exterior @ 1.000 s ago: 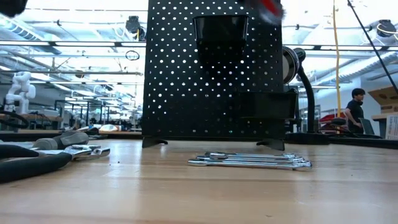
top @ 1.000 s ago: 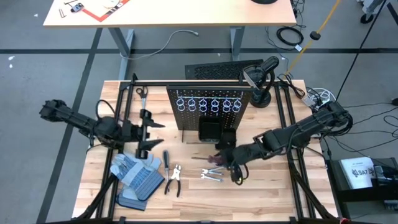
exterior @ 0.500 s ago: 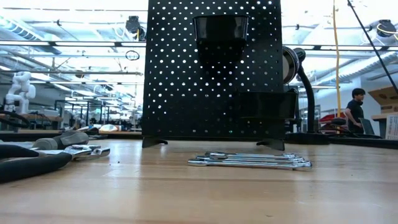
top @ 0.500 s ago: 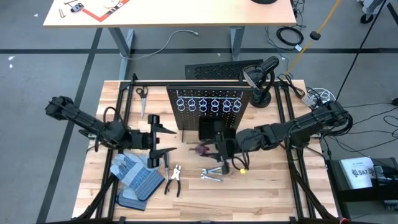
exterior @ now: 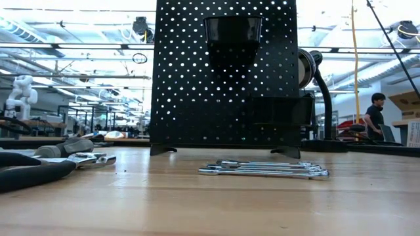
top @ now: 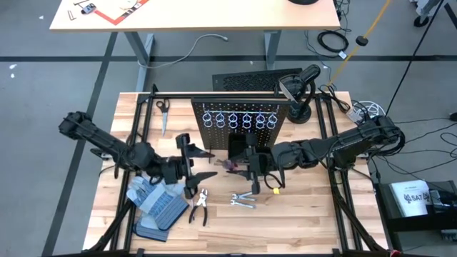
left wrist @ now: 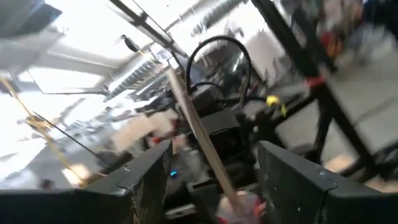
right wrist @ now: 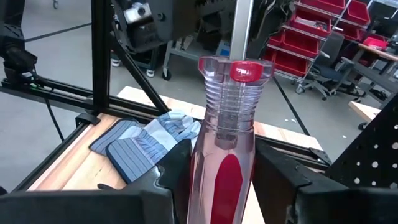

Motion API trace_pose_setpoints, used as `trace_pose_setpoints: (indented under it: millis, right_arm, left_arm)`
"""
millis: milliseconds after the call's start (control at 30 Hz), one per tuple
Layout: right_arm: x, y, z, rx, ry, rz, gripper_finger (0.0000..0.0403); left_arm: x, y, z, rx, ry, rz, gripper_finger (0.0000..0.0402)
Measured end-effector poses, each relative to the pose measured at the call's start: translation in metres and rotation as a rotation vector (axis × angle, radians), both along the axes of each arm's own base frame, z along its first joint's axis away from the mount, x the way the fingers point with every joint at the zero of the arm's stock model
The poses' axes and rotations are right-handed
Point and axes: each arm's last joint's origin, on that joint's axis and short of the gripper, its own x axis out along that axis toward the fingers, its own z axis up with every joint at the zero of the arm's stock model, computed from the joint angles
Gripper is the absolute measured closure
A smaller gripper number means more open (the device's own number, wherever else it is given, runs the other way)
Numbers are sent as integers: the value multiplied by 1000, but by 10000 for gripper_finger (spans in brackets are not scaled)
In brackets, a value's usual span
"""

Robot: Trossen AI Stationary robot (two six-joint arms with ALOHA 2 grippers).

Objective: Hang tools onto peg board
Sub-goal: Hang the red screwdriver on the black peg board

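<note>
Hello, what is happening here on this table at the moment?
The right gripper holds the red-handled screwdriver in front of the peg board. The left gripper hovers nearby, fingers open, holding nothing. The pliers and wrenches lie on the table, not yet hung.

two dark jointed arms, black segmented links; left gripper (top: 191, 163) and right gripper (top: 251, 167), matte black angular fingers.
</note>
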Motion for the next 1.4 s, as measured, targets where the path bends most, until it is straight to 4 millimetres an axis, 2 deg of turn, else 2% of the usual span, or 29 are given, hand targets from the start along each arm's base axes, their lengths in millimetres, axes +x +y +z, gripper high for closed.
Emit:
trace_pose_setpoints:
  millis: [167, 367, 567, 767, 1067, 1233, 1400]
  right_arm:
    - [0, 0, -2, 2, 17, -1, 275]
    - [-1, -1, -4, 10, 45, -6, 274]
    - [0, -6, -7, 66, 78, -30, 274]
    - [-1, -10, -15, 149, 161, -65, 274]
    - [-3, -9, -21, 329, 245, -24, 273]
    - [-8, -7, -30, 433, 374, -4, 273]
    - [-13, -4, -37, 525, 496, -1, 273]
  left_arm:
    - [-6, -14, 19, 244, 53, 115, 155]
    - [-10, -26, 38, 442, 216, 380, 155]
    - [-1, -39, 31, 661, 347, 555, 155]
    - [14, -50, 11, 804, 437, 552, 155]
    - [21, -55, 1, 851, 463, 563, 155]
    - [23, -57, -3, 812, 470, 561, 155]
    - [29, -61, -18, 756, 515, 539, 155]
